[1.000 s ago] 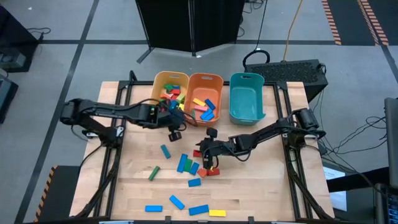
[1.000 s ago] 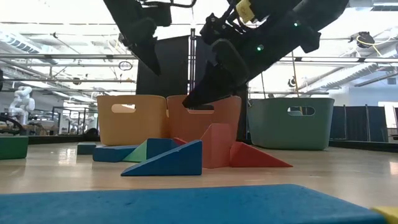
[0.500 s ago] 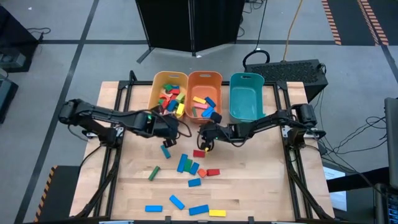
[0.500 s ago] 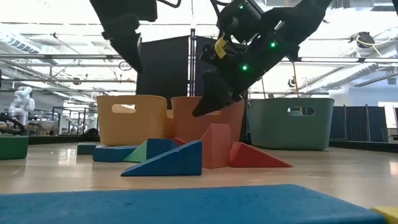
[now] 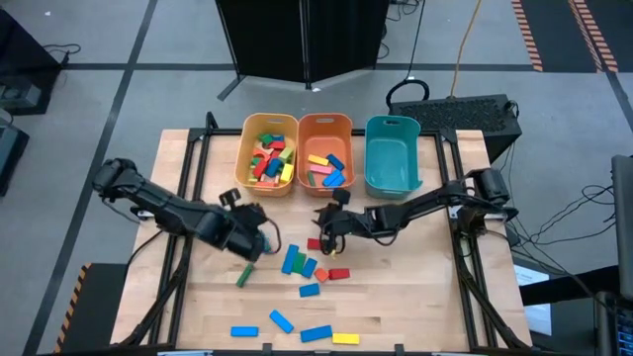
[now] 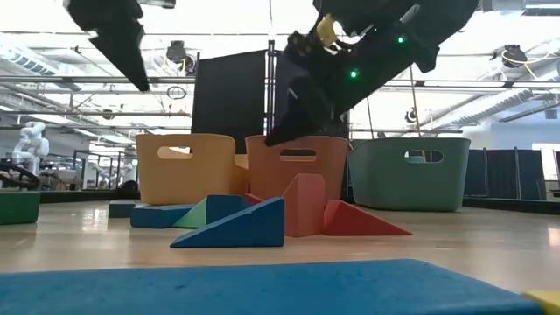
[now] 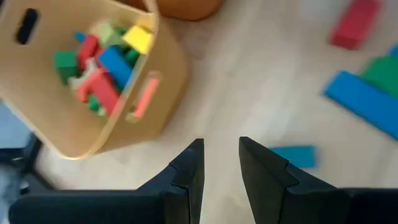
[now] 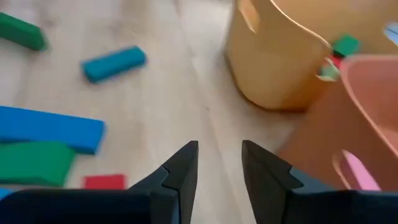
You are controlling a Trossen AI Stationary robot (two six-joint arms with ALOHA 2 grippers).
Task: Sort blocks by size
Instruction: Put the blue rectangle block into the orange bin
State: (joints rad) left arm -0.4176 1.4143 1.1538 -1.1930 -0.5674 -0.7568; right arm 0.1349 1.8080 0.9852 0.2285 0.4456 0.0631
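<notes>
Left tool (image 5: pixel 259 240) moved away from bins, teal block (image 7: pixel 293 155) just ahead

high: straight down | low: table-level | wrists: close, share yellow bin (image 7: pixel 93 93)

3 plastic bins in a row at table's (image 5: pixel 415 297) far edge: yellow bin (image 5: pixel 245 158) left, orange bin (image 5: pixel 347 148) mid, teal bin (image 5: pixel 391 168) right. Black cabinet (image 5: pixel 302 40) on floor beyond; dark case (image 5: pixel 465 114) far right.
</notes>
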